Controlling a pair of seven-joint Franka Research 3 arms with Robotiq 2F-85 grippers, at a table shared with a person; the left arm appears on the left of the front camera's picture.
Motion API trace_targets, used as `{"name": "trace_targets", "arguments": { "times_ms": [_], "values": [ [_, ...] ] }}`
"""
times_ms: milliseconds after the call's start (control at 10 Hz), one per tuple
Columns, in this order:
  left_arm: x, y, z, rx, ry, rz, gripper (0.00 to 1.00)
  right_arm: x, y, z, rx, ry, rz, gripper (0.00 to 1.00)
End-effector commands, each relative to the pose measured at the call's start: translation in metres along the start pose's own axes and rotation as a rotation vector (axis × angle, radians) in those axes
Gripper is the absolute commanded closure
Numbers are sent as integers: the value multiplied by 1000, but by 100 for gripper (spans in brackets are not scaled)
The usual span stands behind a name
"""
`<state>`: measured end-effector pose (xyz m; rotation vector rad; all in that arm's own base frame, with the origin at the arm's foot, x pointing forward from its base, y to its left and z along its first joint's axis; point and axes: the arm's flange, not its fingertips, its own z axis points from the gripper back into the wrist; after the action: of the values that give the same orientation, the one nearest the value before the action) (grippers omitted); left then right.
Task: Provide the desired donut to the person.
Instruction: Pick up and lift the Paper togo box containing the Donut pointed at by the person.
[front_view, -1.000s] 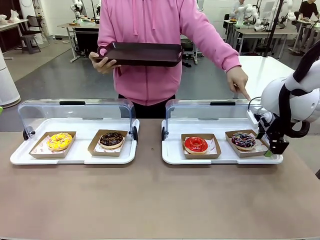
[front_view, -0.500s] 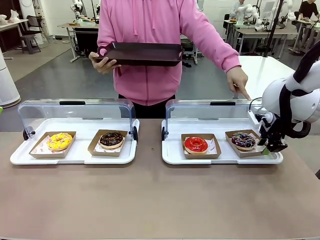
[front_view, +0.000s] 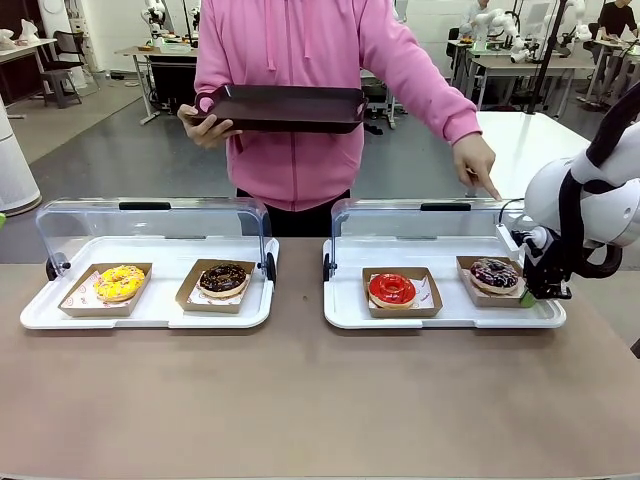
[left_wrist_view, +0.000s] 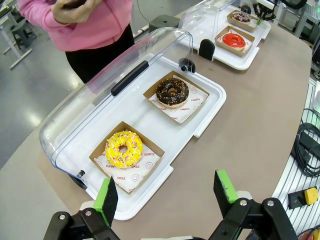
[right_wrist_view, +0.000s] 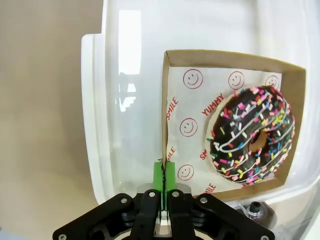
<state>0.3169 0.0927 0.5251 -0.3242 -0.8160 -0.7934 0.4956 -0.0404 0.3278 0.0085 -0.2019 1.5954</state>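
Donut (right_wrist_view: 250, 135), chocolate-iced with coloured sprinkles, in brown cardboard tray (right_wrist_view: 225, 54) on right-hand white plastic tray (front_view: 440, 318); right pincer (right_wrist_view: 163, 172) pinches the cardboard wall. Left pincer (left_wrist_view: 166, 189) spread above brown table (left_wrist_view: 260, 115). Person (front_view: 300, 100) in pink hoodie points toward it.

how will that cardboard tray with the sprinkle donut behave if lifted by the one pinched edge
The cardboard tray looks thin and the right gripper pinches only one wall, so it will probably sag away from the grip. The sprinkled donut sits loose on printed paper toward the far wall, so it may slide if the tray tilts.
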Motion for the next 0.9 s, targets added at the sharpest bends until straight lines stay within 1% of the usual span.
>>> {"name": "trace_targets", "arguments": {
  "times_ms": [0,200,300,600,800],
  "values": [
    [-1,1,0,-3,-5,-2,0,-5,2,2,27,-31,13,100],
    [-1,1,0,-3,-5,-2,0,-3,22,28,-7,-41,32,100],
    [-1,1,0,-3,-5,-2,0,2,39,47,8,-25,65,100],
    [-1,1,0,-3,-5,-2,0,20,97,120,-7,-21,205,100],
    [-1,1,0,-3,-5,-2,0,39,140,169,-56,-6,300,100]
  ]
}}
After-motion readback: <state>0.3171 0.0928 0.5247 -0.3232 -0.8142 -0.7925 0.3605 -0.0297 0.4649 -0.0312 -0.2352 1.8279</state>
